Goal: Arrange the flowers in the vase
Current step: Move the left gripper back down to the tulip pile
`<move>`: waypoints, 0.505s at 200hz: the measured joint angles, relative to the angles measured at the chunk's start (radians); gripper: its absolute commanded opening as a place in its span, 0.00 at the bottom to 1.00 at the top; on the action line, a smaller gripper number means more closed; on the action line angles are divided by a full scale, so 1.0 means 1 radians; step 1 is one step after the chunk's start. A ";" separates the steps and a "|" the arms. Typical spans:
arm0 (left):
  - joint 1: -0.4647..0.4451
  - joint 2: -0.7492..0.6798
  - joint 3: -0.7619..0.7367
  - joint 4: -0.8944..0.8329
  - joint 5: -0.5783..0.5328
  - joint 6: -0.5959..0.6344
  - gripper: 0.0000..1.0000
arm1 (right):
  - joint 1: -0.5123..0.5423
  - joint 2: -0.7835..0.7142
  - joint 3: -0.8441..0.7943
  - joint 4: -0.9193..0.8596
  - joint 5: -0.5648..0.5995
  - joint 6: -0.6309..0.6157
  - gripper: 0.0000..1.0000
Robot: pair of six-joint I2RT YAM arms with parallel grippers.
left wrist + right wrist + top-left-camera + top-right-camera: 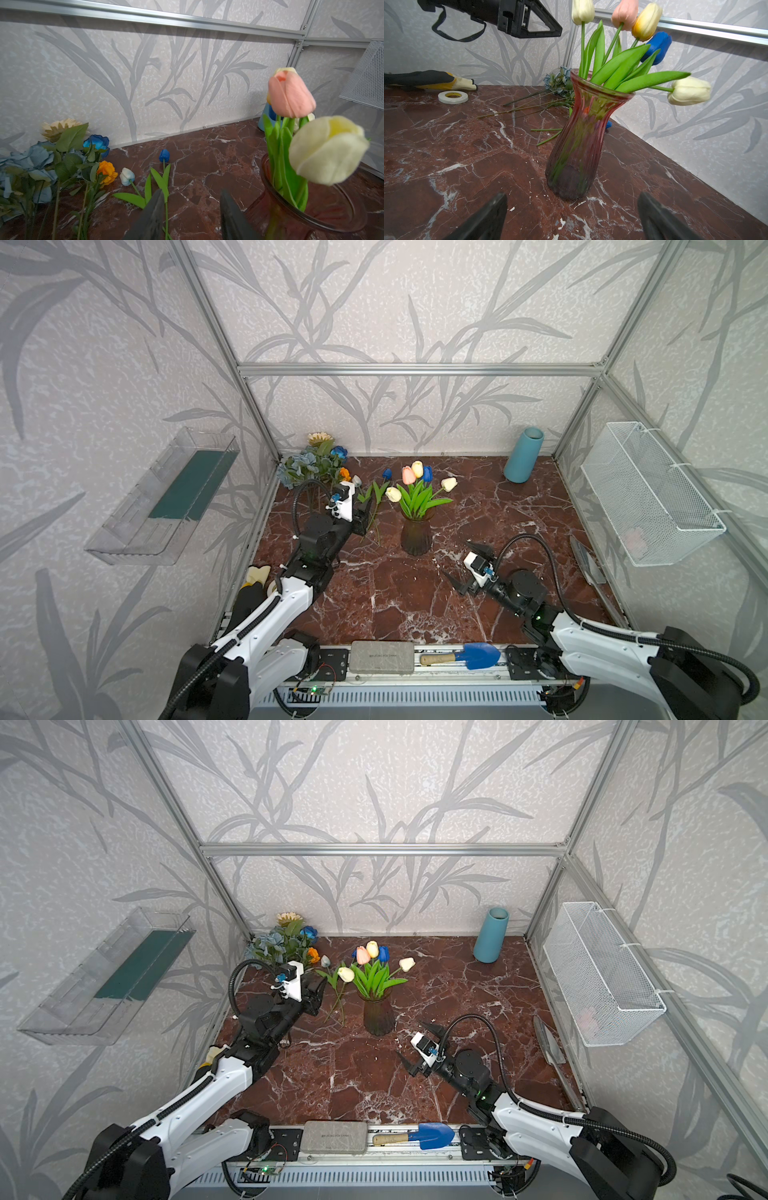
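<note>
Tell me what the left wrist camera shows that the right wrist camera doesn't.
Only the left wrist view shows the cream daisy and the pale tulip lying loose on the table, and the wire basket on the wall.
Only the right wrist view shows the tape roll, the glove, the left gripper overhead, and the vase's full body down to its base.
Both show the glass vase, the pink tulip standing in it, and the marble table.
</note>
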 measured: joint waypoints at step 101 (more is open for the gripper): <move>0.014 0.639 0.544 -0.561 -0.119 -0.022 0.53 | 0.000 0.000 0.000 0.000 -0.007 0.001 0.98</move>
